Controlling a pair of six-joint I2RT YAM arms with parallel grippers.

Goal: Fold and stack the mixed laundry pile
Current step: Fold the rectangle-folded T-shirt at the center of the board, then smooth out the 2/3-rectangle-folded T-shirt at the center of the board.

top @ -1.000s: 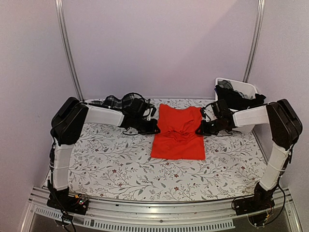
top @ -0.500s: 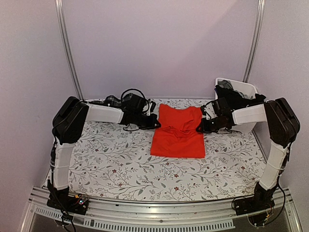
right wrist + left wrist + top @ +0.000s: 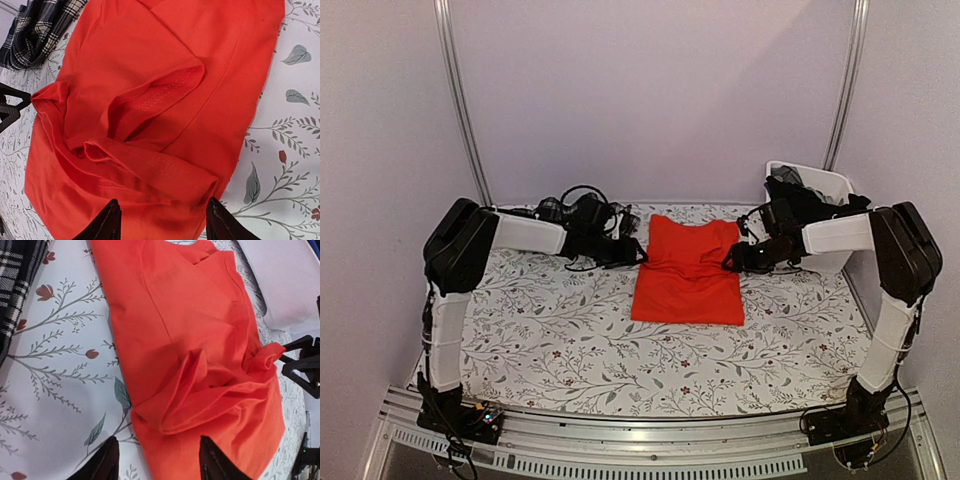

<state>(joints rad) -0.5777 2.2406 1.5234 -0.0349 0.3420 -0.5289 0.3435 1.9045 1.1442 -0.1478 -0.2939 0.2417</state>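
Top external, centre frame: left gripper point(image 3: 158, 450) and right gripper point(image 3: 162, 210), both spread, flank the orange shirt point(image 3: 685, 275), seemingly to pinch and fold it.

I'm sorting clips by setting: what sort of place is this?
Probably a robotics lab booth, not a home: two robot arms mounted on a metal rail, bare walls, a red shirt on a flowered tablecloth.

Left arm point(image 3: 525, 235), right arm point(image 3: 840, 238): white link shells, black joint housings, black cables at wrists; fingertips point(image 3: 107, 462) black, pointed.
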